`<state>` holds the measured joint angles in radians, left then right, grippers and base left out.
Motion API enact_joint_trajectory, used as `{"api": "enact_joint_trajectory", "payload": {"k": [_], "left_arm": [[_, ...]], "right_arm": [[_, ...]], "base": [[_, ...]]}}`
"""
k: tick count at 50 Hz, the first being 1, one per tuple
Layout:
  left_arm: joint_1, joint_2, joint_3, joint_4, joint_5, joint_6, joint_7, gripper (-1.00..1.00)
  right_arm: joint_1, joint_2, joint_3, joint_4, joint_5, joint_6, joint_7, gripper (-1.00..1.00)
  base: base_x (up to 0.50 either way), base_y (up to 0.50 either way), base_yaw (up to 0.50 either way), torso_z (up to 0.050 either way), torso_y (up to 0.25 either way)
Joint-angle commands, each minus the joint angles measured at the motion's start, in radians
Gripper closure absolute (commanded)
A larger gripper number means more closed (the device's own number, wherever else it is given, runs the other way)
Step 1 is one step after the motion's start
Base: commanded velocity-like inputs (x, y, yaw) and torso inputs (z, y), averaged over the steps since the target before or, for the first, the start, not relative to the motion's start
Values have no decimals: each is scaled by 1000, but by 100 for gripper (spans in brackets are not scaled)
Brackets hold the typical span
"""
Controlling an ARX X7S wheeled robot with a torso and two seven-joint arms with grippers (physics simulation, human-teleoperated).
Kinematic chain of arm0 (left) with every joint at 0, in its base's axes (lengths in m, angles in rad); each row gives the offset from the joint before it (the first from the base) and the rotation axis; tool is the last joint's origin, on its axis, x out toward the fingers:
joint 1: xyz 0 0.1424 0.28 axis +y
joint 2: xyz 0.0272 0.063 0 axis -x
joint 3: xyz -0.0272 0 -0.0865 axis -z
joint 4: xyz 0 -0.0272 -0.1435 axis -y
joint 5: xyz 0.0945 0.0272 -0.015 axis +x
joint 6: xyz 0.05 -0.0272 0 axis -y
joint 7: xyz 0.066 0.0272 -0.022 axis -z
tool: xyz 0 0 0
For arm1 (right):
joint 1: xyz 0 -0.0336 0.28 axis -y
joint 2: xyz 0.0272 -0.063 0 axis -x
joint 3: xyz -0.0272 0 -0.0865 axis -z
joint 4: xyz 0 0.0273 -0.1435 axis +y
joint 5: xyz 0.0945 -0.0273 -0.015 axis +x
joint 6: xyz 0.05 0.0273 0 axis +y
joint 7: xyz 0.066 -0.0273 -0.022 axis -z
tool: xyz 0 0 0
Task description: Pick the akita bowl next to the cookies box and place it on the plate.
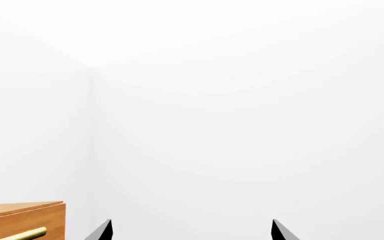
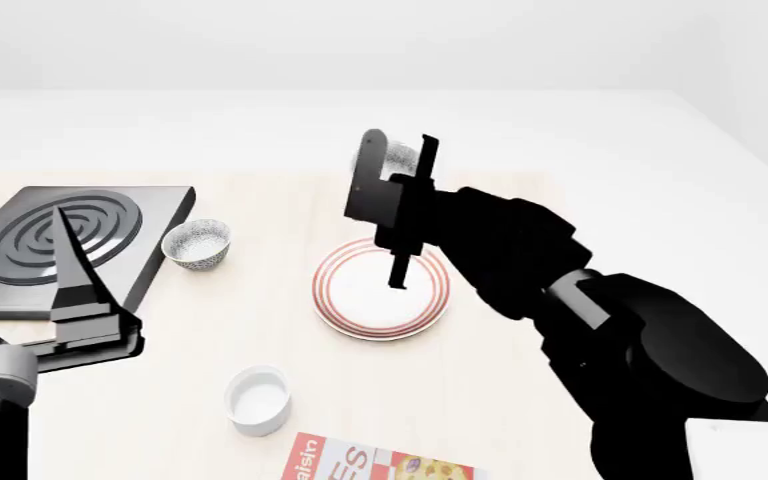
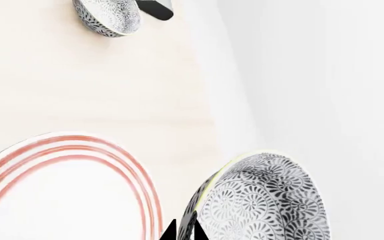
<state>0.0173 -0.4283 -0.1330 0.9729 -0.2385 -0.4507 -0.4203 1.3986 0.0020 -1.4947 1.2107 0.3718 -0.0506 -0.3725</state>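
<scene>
Right wrist view: my right jaws (image 3: 184, 231) pinch the rim of the grey-and-white patterned akita bowl (image 3: 262, 200), tilted beside the red-striped white plate (image 3: 58, 190); it may slip or land off-centre.

**Mia:** How many speckled bowls do you see?

**Ben:** Two. One akita bowl (image 2: 391, 158) is up in the air at twelve o'clock, and the other bowl (image 2: 197, 243) sits at ten o'clock.

**Mia:** And plates?

**Ben:** One plate (image 2: 344, 310) with red stripes, in the middle. One white cup (image 2: 257, 399) at seven o'clock. One cookies box (image 2: 371, 464) at six o'clock. One black stove (image 2: 64, 245) at nine o'clock.
</scene>
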Motion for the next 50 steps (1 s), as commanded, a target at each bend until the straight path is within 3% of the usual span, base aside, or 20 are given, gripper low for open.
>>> {"api": "enact_joint_trajectory", "payload": {"k": [1,46,50], "left_arm": [[7,-4,-6,-2,-6,10,-4,-100],[15,-36,8,5,9,0,-34,-100],[13,-44,19,13,23,-11,-40,-100]], "right_arm": [[6,-1,26,-39,83,108,-118,100],[-41,0,-24,-86,71,157,-143,100],[-41,4,-24,-103,73,164,-142,100]], "base": [[0,0,0,0,0],[0,0,0,0,0],[0,0,0,0,-209]]}}
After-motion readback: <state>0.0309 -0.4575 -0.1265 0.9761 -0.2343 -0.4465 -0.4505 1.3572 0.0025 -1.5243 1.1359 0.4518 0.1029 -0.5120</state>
